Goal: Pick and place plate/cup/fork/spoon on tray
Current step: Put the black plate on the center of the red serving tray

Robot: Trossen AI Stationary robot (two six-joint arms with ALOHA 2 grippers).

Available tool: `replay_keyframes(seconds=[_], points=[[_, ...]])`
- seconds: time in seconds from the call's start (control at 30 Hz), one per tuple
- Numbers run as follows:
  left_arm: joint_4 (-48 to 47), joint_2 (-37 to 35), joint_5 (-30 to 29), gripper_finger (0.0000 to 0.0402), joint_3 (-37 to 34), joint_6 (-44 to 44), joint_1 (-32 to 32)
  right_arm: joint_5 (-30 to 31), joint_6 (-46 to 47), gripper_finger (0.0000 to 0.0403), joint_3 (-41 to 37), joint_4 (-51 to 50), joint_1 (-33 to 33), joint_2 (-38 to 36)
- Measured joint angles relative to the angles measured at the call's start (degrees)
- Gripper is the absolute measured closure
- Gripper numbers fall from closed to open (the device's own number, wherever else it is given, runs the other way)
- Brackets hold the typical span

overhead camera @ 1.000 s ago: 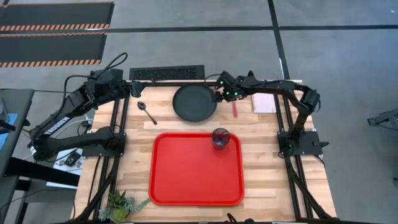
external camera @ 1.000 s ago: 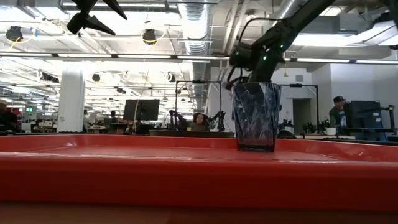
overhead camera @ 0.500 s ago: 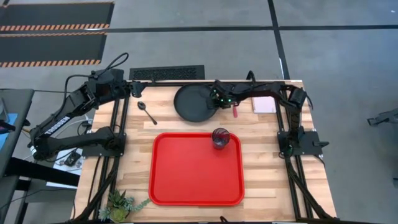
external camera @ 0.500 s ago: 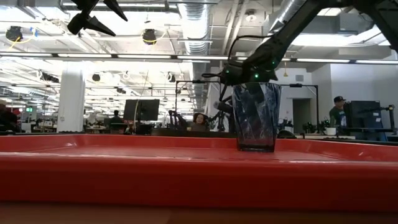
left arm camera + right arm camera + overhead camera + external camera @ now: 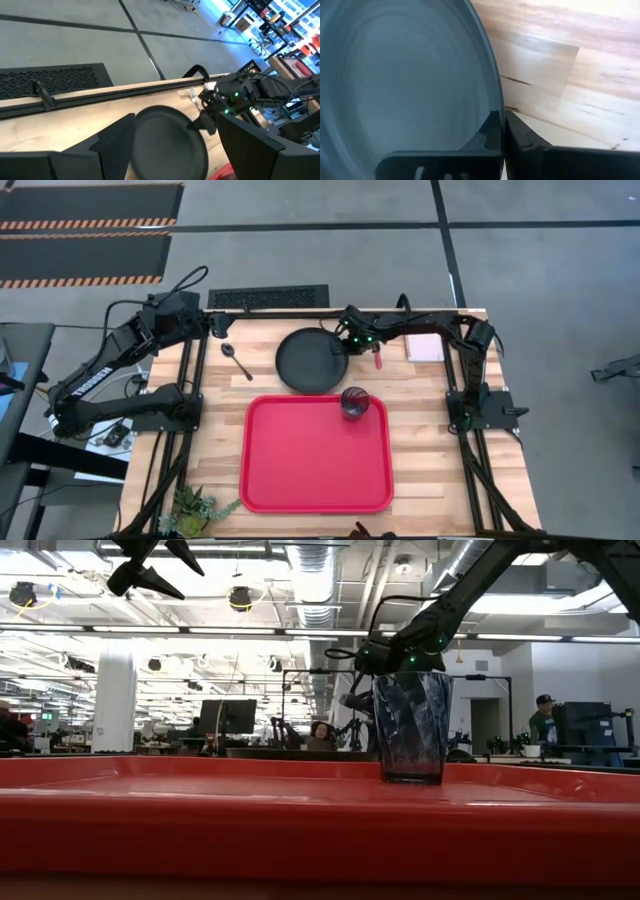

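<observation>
Plate rim is pinched in our right hand; we should lift level, clearing the tray rim and cup. Left hand waits open.

High view looks straight down; low view sits level in front of the tray; both show it.

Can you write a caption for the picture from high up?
Right gripper pinches the black plate's rim beside the red tray holding a cup.
</observation>
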Motion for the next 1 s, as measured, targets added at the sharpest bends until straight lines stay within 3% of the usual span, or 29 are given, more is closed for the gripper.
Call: replay_keyframes(seconds=[0.37,0.53,0.73,1.0], points=[[0.0,0.0,-0.8,0.0136,0.0,0.9,0.0,-2.3,-2.6,0.0399,8.8,-1.6,-3.7,-6.2],[0.0,0.0,-1.1,0.0136,0.0,1.1,0.0,-3.7,-7.3,0.0399,16.5,-10.7,-0.9,-13.7],[-0.4,0.0,-1.1,0.0136,0.0,0.9,0.0,0.1,-8.9,0.0399,22.8,-23.3,10.4,-22.3],[-2.2,-0.5,-1.1,0.0136,0.0,-0.7,0.0,14.8,6.0,0.0399,22.8,-28.8,35.4,-26.7]])
